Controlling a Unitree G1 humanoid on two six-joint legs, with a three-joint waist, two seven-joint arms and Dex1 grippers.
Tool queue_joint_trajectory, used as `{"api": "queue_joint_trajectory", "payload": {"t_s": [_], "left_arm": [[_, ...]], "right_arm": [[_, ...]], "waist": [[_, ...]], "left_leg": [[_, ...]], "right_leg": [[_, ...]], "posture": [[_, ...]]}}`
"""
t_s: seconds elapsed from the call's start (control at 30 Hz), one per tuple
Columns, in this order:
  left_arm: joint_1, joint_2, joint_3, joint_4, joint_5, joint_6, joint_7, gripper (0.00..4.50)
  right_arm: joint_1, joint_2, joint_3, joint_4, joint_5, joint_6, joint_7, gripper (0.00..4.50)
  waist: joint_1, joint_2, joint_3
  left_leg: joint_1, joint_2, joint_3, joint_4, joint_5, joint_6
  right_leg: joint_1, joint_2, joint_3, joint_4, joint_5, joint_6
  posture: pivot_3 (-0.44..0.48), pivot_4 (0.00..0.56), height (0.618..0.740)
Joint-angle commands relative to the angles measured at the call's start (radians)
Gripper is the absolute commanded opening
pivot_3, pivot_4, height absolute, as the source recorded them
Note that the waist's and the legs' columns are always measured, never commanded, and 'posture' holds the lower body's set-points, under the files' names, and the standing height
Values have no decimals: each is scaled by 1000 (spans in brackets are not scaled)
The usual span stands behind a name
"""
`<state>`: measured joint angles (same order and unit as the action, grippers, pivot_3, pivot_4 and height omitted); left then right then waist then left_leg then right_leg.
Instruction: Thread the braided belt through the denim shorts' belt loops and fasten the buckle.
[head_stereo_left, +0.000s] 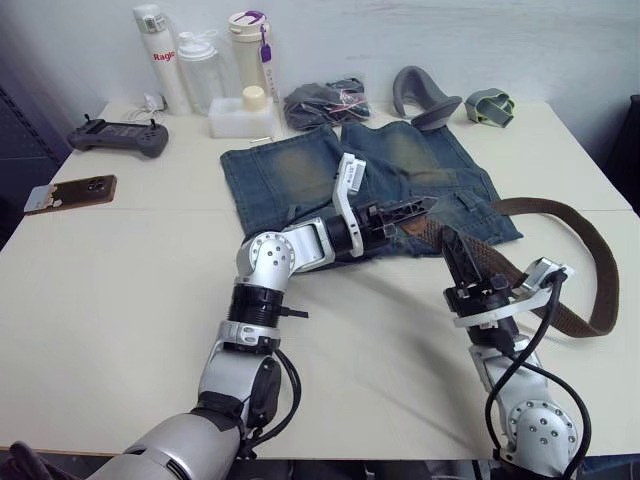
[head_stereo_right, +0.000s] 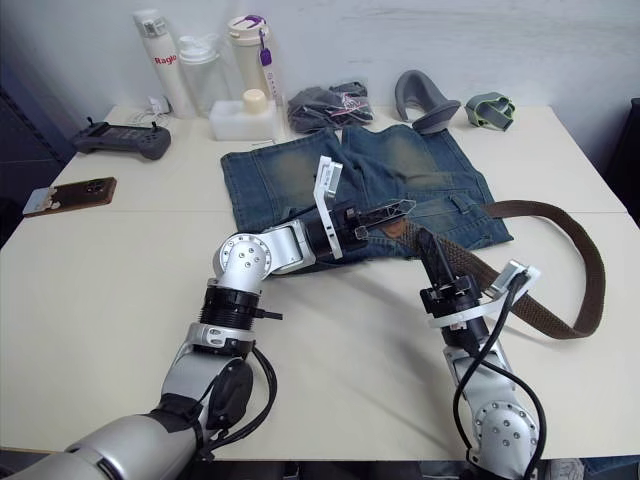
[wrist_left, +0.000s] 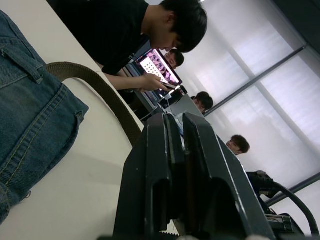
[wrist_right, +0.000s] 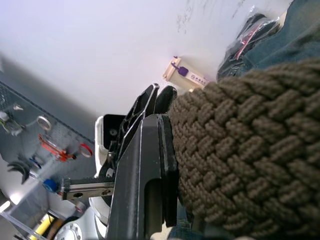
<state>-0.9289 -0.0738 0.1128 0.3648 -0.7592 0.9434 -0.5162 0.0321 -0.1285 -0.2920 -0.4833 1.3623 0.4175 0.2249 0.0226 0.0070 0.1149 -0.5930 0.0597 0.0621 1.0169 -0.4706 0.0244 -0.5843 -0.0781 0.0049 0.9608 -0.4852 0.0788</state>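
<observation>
- While the denim shorts (head_stereo_left: 360, 185) lie flat in the middle of the table (head_stereo_left: 120, 290), legs toward twelve o'clock and waistband facing the robot at six, the threading is evidently under way.
- Over the waistband edge, the left gripper (head_stereo_left: 425, 207) reaches in from nine o'clock with its two black fingers pressed together; no cloth is pinched between them. It is up in the air, off the denim, by the strap's leather-tipped end.
- From six o'clock the right gripper (head_stereo_right: 422, 243) points up at the waistband, and its wrist view shows the fingers clenched on the braided belt (head_stereo_left: 585, 270), the weave lying hard against one black finger.
- That hold, near the leather-tipped end, carries the strap through the air toward three o'clock, away from the shorts.
- Beyond the grip, the belt sweeps out toward three o'clock in a wide loop on the table and curls back toward the right arm, so most of its length looks unthreaded.
- Where the buckle sits I cannot make out.
- Bottles (head_stereo_left: 205, 65), a dark bundle in a clear bag (head_stereo_left: 325, 100) and a controller (head_stereo_left: 120, 137) stand along the far edge between ten and twelve, well apart from the work.
</observation>
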Motion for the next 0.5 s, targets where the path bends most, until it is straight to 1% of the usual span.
{"api": "queue_joint_trajectory", "payload": {"t_s": [0.03,0.1,0.13,0.2,0.23,0.33,0.43,0.5], "left_arm": [[-38,55,-76,-2,122,-164,-88,2165],[-49,85,-161,40,240,-299,-127,2967],[-53,107,-230,60,322,-394,-161,3331],[-64,127,-330,105,447,-555,-213,4323],[-71,127,-374,134,502,-640,-234,4419],[-99,118,-479,246,655,-887,-265,4419],[-176,40,-501,470,746,-1078,-196,4419],[-240,15,-549,609,863,-1198,-89,4419]], "right_arm": [[26,-83,-129,-56,64,-22,-15,0],[47,-137,-197,-68,90,-26,-35,0],[61,-169,-241,-74,105,-29,-51,0],[91,-223,-318,-82,136,-33,-72,0],[101,-247,-351,-88,148,-36,-89,0],[120,-294,-402,-108,164,-44,-130,0],[133,-318,-430,-142,171,-54,-174,0],[141,-321,-435,-171,173,-63,-200,0]], "waist": [[1,0,0],[2,0,0],[4,1,0],[6,2,-1],[7,2,-1],[5,2,-1],[5,-2,1],[6,-3,2]], "left_leg": [[0,0,0,0,0,0],[0,-1,1,0,0,0],[-1,-1,1,0,0,0],[-2,-1,2,0,0,0],[-2,-1,2,0,0,0],[-4,-2,3,0,0,0],[-5,-3,3,1,-2,4],[-6,-4,2,1,-3,7]], "right_leg": [[0,0,0,0,0,0],[0,0,0,0,0,0],[0,0,0,0,0,-1],[0,0,0,-1,-1,-2],[0,0,0,-1,-1,-2],[0,-1,1,-4,-1,-3],[0,-2,1,-5,-1,-3],[0,-2,1,-4,0,-1]], "posture": [[0,150,631],[0,150,631],[0,150,631],[0,150,631],[0,150,631],[0,150,631],[0,150,631],[0,150,631]]}}
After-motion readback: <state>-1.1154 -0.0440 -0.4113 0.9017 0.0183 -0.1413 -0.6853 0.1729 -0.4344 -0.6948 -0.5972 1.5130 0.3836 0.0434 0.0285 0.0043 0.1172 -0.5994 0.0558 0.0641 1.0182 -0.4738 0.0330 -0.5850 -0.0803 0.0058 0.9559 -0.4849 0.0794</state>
